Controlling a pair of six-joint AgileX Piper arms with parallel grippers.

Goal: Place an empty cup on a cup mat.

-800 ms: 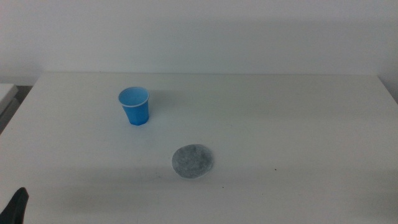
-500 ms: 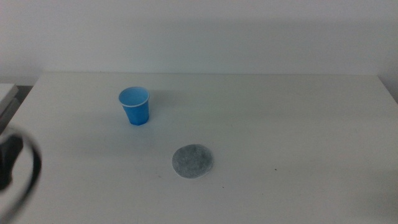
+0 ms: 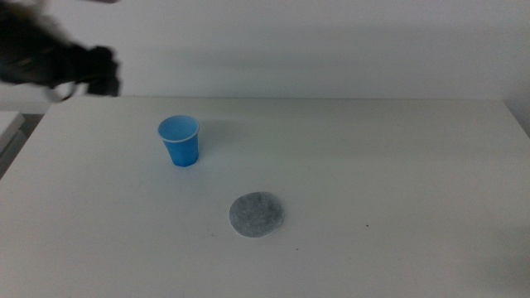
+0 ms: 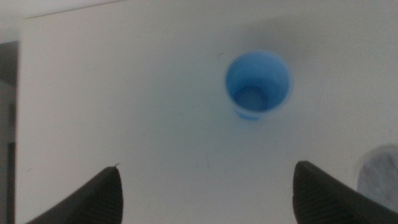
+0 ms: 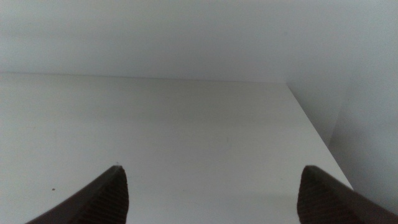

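Note:
The blue cup [image 3: 179, 141] stands upright and empty on the white table [image 3: 373, 157], left of centre. The grey cup mat [image 3: 257, 214] lies flat in front of it to the right, apart from it. My left gripper [image 3: 103, 76] is a blurred dark shape at the upper left, raised above the table to the left of the cup. In the left wrist view its jaws [image 4: 206, 167] stand wide open and empty, with the cup [image 4: 258, 84] below and ahead and the mat [image 4: 380, 169] at the picture's edge. My right gripper [image 5: 212, 168] is open and empty, out of the middle view.
The right wrist view shows only bare table [image 5: 186, 124] up to its far edge and the wall. A table edge and a dark gap show in the left wrist view [image 4: 9, 112].
My left arm has swung up from the bottom left corner of the middle view to the upper left, beside the cup. The cup and the mat have not moved.

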